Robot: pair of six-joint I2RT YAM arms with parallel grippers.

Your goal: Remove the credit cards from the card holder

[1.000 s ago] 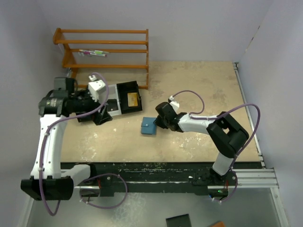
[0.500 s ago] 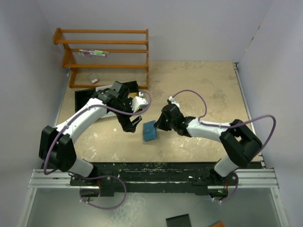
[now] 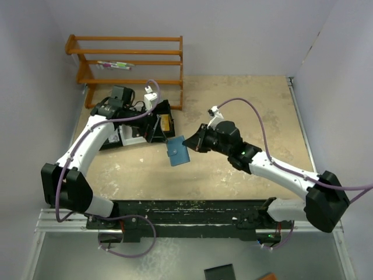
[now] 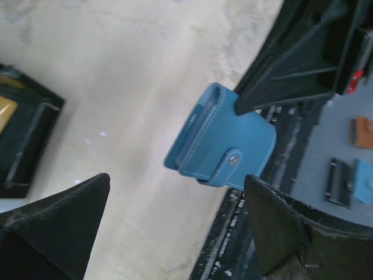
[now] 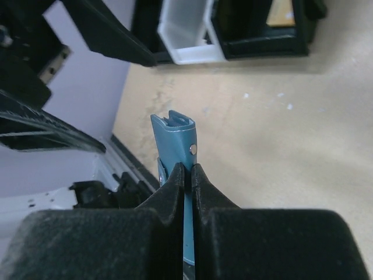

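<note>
The blue card holder (image 3: 178, 151) is folded shut with its snap tab closed, and it hangs above the table. My right gripper (image 3: 195, 142) is shut on its edge; the right wrist view shows the fingers (image 5: 169, 195) pinching the holder (image 5: 175, 140) edge-on. My left gripper (image 3: 161, 132) is open and empty, just behind the holder and apart from it. In the left wrist view the holder (image 4: 224, 140) sits between and beyond the open gripper (image 4: 175, 195). A gold-tan credit card (image 3: 166, 123) lies in the tray. No card shows in the holder.
The black-and-white three-compartment tray (image 3: 137, 129) lies at the left rear, under my left wrist; it also shows in the right wrist view (image 5: 186, 35). A wooden rack (image 3: 131, 61) stands against the back wall. The table's near edge and rail (image 3: 192, 210) run along the front.
My right gripper has lifted the holder off the table and turned it. My left gripper has moved from beside the tray toward the holder.
</note>
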